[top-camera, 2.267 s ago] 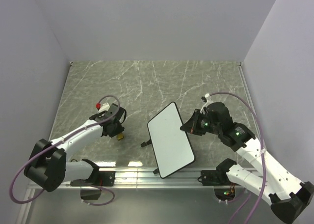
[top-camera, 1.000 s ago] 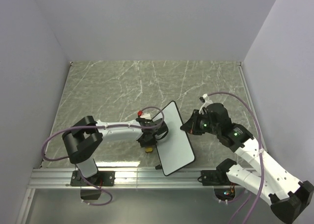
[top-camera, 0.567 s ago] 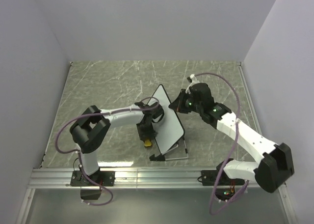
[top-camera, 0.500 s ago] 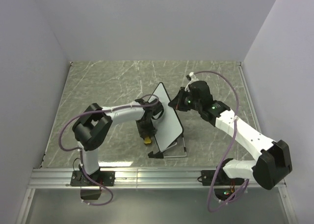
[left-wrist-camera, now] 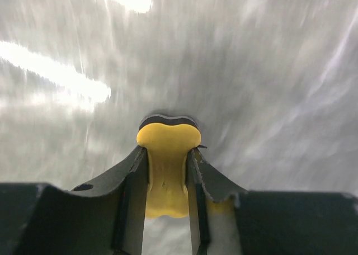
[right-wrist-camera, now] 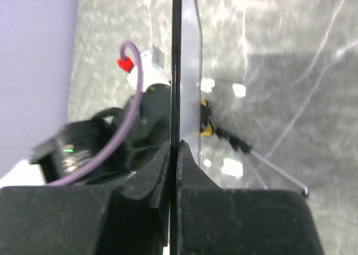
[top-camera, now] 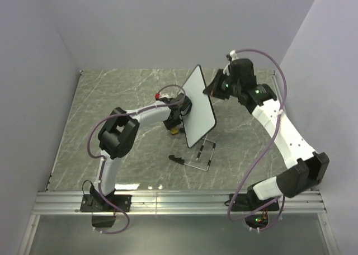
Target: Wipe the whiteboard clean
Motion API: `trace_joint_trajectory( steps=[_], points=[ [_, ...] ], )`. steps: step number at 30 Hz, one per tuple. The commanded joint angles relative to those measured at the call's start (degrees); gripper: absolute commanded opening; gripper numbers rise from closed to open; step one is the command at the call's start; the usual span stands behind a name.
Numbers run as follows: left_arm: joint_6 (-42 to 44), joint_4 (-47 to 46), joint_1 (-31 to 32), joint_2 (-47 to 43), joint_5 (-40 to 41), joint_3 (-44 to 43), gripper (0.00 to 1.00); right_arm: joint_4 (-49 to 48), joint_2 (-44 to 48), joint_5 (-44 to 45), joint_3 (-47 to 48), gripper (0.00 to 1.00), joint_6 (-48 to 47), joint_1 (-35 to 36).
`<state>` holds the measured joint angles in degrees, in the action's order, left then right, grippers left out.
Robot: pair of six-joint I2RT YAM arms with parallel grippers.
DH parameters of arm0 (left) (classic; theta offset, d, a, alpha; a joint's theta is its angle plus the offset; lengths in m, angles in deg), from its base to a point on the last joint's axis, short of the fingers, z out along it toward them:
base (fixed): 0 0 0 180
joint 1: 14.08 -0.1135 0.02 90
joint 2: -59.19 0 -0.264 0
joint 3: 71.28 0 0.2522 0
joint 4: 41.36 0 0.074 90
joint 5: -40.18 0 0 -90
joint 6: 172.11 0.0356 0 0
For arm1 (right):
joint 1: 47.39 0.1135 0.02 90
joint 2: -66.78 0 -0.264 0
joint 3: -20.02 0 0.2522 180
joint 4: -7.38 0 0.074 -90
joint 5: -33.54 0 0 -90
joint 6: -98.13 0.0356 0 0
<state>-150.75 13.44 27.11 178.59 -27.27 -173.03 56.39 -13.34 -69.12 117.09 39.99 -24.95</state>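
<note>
Right hand (right-wrist-camera: 174, 149) clenched on the edge of the whiteboard (top-camera: 200, 107). Board is held off the surface (top-camera: 112, 98), tilted, in the far half, right of centre. Left hand (left-wrist-camera: 168, 154) grasps the yellow eraser (left-wrist-camera: 168, 171) between both fingers, at the board's left face. Contact with the eraser is clear in the wrist view. Wire stand (top-camera: 177, 158) lies on the surface on the near side of the board, apart from it
</note>
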Motion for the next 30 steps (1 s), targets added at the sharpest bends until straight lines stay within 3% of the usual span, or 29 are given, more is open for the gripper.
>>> trace_joint_trajectory(
  steps=[1, 5, 9, 12, 18, 22, 30],
  points=[
    [-3.7, 4.0, -2.6, 2.9, 7.8, -6.5, 0.00, -2.9, -4.8, -2.7, 11.7, 0.00, 1.7, -0.1],
    [-2.5, 2.6, -4.6, -3.5, 8.7, -4.0, 0.00, 1.0, -9.6, -0.8, 21.4, 0.00, 2.9, -0.2],
    [1.8, -1.5, -8.0, -14.0, 6.7, 4.8, 0.00, 6.3, -6.6, 6.1, 21.8, 0.00, 5.6, -0.2],
    [6.4, -3.4, -10.4, -21.8, 3.8, 12.5, 0.00, 8.4, 1.1, 10.9, 13.9, 0.00, 11.7, 0.0],
    [10.2, -3.7, -10.9, -35.2, 4.8, 25.2, 0.00, 6.2, 21.2, 12.2, -13.0, 0.00, 28.3, 1.0],
    [9.8, -2.9, -11.0, -41.1, 4.3, 30.2, 0.00, 4.5, 26.0, 13.5, -22.0, 0.00, 32.7, 2.4],
    [10.6, 0.3, -11.0, -47.1, 5.8, 32.1, 0.00, 1.9, 26.4, 15.4, -29.3, 0.00, 35.4, 4.8]
  ],
)
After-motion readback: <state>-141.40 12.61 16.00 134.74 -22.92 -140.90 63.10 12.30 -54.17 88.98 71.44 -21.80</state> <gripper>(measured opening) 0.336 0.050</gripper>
